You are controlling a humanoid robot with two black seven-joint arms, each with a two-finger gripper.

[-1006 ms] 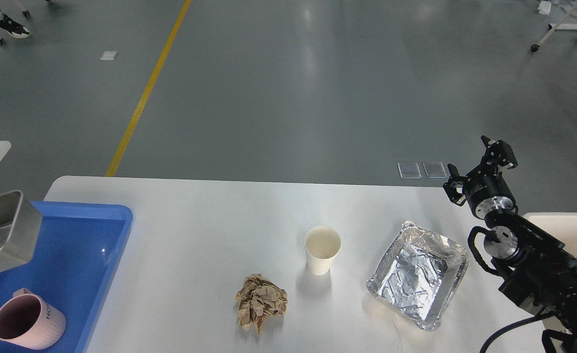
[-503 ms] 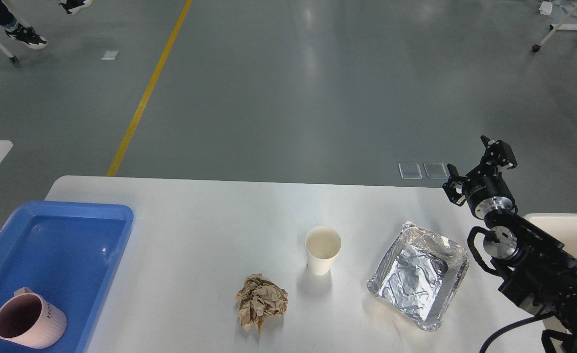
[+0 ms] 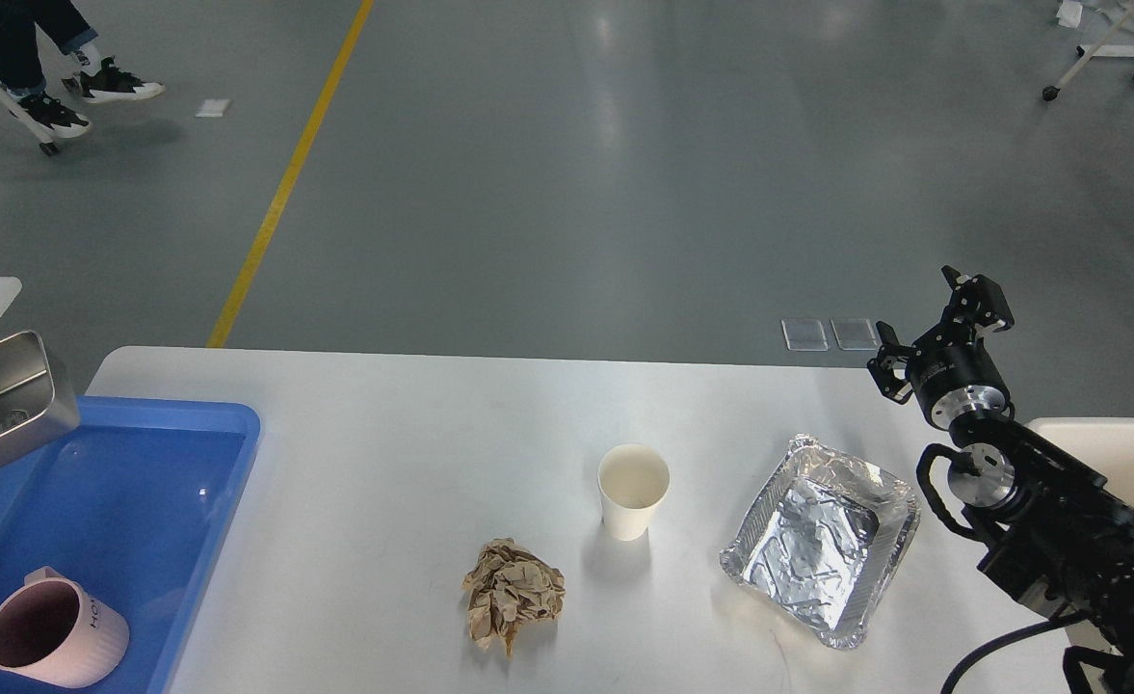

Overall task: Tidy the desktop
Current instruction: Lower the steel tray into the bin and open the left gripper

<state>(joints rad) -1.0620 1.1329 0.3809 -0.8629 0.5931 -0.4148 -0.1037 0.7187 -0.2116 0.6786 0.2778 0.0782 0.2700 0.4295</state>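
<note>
The white desktop [image 3: 412, 453] carries a white paper cup [image 3: 633, 490] standing upright near the middle. A crumpled ball of brown paper [image 3: 513, 594] lies in front of it to the left. An empty, crinkled foil tray [image 3: 822, 540] lies to the cup's right. My right gripper [image 3: 933, 328] hangs over the table's far right corner, behind the foil tray, open and empty. My left gripper is out of view. A steel container [image 3: 3, 405] pokes in at the left edge above the blue bin; what holds it is hidden.
A blue plastic bin [image 3: 143, 511] sits at the table's left end with a pink mug [image 3: 51, 641] in its near corner. A cream-white bin [image 3: 1116, 443] stands at the right edge behind my right arm. A seated person's feet [image 3: 75, 96] show on the floor at far left.
The steel container at the left edge swung almost out of view, then came back in, higher and smaller than before. The person's feet moved right. My right arm stayed put.
</note>
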